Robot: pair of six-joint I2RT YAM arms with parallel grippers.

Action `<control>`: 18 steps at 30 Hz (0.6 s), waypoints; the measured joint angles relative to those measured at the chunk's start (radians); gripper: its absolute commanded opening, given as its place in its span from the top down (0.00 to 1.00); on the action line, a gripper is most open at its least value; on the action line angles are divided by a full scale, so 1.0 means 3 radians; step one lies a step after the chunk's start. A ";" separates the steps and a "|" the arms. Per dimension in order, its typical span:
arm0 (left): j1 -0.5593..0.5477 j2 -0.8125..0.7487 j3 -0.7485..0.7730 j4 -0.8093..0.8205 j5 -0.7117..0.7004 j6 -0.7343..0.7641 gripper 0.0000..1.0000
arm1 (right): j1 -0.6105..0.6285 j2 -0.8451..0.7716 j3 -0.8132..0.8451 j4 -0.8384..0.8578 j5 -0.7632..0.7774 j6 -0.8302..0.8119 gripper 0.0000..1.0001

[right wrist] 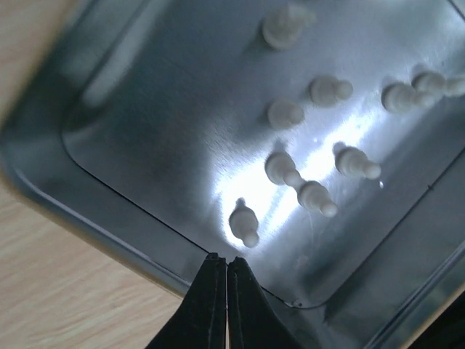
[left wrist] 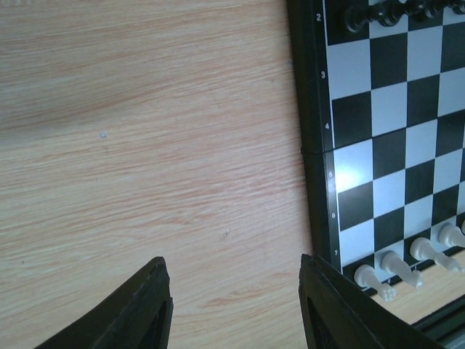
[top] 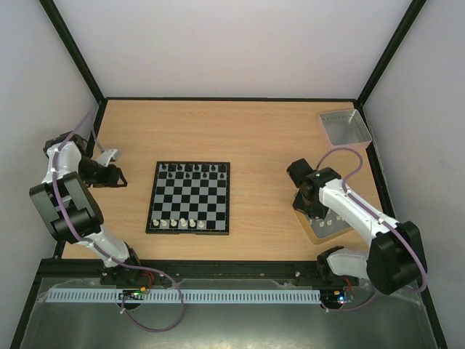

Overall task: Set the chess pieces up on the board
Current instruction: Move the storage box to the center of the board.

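The chessboard [top: 189, 197] lies mid-table, with black pieces [top: 192, 169] along its far rows and several cream pieces [top: 179, 222] on its near row. The left wrist view shows the board's edge [left wrist: 317, 145] and cream pieces [left wrist: 396, 266]. My left gripper [left wrist: 236, 273] is open and empty over bare wood, left of the board [top: 112, 169]. My right gripper [right wrist: 223, 263] is shut and empty, above the left edge of the grey tray [right wrist: 145, 145]. Several cream pieces lie in the tray; the nearest one [right wrist: 244, 222] is just beyond the fingertips.
The tan-rimmed tray [top: 325, 230] sits at the table's right front under the right arm. A clear grey square bin [top: 345, 127] stands at the far right corner. Black frame posts rise at the table's back corners.
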 measured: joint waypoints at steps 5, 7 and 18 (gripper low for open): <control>0.0074 -0.0070 -0.0008 -0.0089 0.0004 0.0102 0.51 | 0.0000 -0.0111 -0.0226 0.0018 -0.0089 -0.0003 0.98; 0.0099 -0.0070 -0.0009 -0.0109 0.0006 0.0128 0.51 | 0.0000 -0.0167 -0.0290 0.0029 -0.0125 -0.0004 0.98; 0.0179 -0.0070 -0.0027 -0.0142 0.0018 0.0223 0.50 | 0.0005 -0.0207 -0.0426 0.0168 -0.0390 -0.0107 0.98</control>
